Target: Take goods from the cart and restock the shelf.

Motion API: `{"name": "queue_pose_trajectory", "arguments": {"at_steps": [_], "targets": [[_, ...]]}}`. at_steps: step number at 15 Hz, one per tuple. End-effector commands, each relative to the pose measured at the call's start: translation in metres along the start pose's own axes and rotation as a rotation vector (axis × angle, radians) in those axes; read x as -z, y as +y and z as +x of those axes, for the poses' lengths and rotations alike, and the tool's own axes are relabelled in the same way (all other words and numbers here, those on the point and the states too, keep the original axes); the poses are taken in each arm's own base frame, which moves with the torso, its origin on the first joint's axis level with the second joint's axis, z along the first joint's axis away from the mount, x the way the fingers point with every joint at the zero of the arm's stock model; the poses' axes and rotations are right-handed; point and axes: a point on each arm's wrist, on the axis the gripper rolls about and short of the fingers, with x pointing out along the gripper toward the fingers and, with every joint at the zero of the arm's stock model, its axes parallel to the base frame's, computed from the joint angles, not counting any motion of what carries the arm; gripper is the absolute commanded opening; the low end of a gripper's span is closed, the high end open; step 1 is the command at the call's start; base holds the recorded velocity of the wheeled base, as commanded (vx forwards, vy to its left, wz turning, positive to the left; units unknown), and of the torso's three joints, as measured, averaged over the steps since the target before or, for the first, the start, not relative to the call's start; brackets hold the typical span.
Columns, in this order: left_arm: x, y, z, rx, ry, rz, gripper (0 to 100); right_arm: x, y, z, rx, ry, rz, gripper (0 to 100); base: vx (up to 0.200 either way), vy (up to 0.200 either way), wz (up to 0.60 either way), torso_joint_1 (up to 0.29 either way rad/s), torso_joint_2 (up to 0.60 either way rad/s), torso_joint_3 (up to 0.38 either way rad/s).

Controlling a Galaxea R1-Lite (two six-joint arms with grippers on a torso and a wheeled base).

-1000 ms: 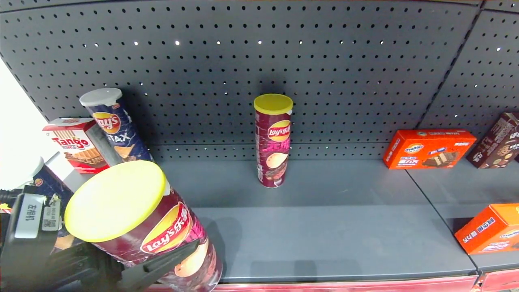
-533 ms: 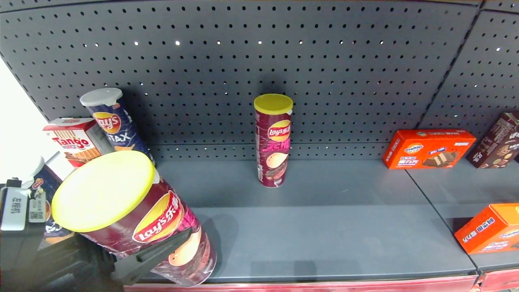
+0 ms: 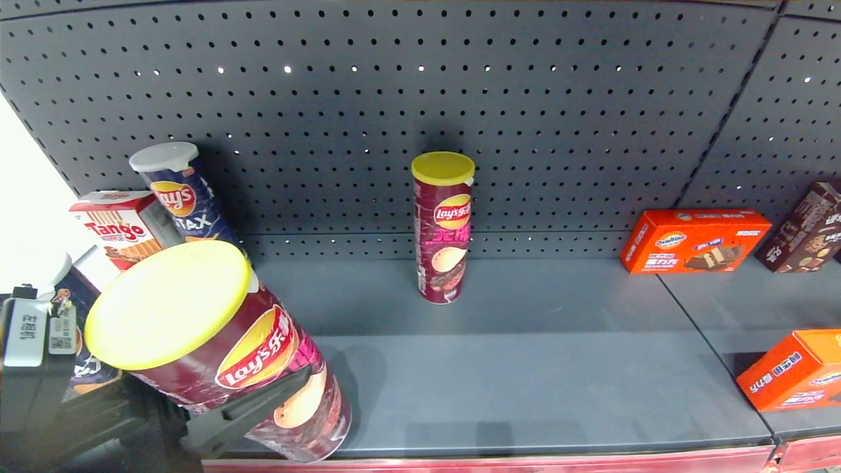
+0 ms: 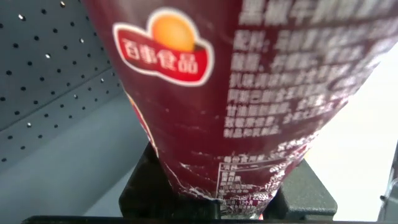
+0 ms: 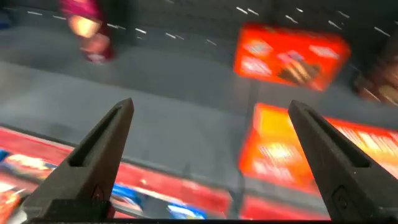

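Left claw grasps the tilted chip can — right wrist view catches right claw, seemingly spread.

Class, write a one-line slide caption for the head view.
Left claw holds a tilted yellow-lidded maroon chip can at the front left of the shelf; a matching can stands upright at the back.

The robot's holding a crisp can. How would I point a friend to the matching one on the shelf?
Look at the grey shelf before the pegboard wall. Near the wall, midway along, a maroon can stands upright and alone. Unlike the blue can at the left, its lid is yellow, and unlike the held can, nothing grips it.
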Motion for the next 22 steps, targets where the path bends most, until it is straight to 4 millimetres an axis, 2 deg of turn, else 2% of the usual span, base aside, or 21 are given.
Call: {"name": "queue_pose_trajectory", "arguments": {"at_steps": [1,10,12,15,19,22], "targets": [[0.003,0.0,0.001,0.005,0.015,-0.008,0,-0.009,0.003,0.041,-0.139,0.054,0.007,100,0.0,0.0,0.0,0.0,0.0,0.0],[0.004,-0.001,0.001,0.007,0.019,-0.053,0,-0.021,0.02,0.161,-0.306,0.053,-0.013,100,0.0,0.0,0.0,0.0,0.0,0.0],[0.004,0.0,0.001,0.004,0.02,-0.053,0,-0.027,0.023,0.176,-0.384,0.015,-0.013,100,0.0,0.0,0.0,0.0,0.0,0.0],[0.004,0.0,0.001,0.006,0.016,-0.053,0,-0.025,0.029,0.19,-0.422,0.006,-0.012,100,0.0,0.0,0.0,0.0,0.0,0.0],[0.003,0.0,0.002,0.009,0.016,-0.064,0,-0.025,0.039,0.241,-0.611,-0.086,-0.05,100,0.0,0.0,0.0,0.0,0.0,0.0],[0.003,0.0,0.002,0.008,0.016,-0.078,0,-0.026,0.044,0.265,-0.747,-0.144,-0.088,100,0.0,0.0,0.0,0.0,0.0,0.0]]}}
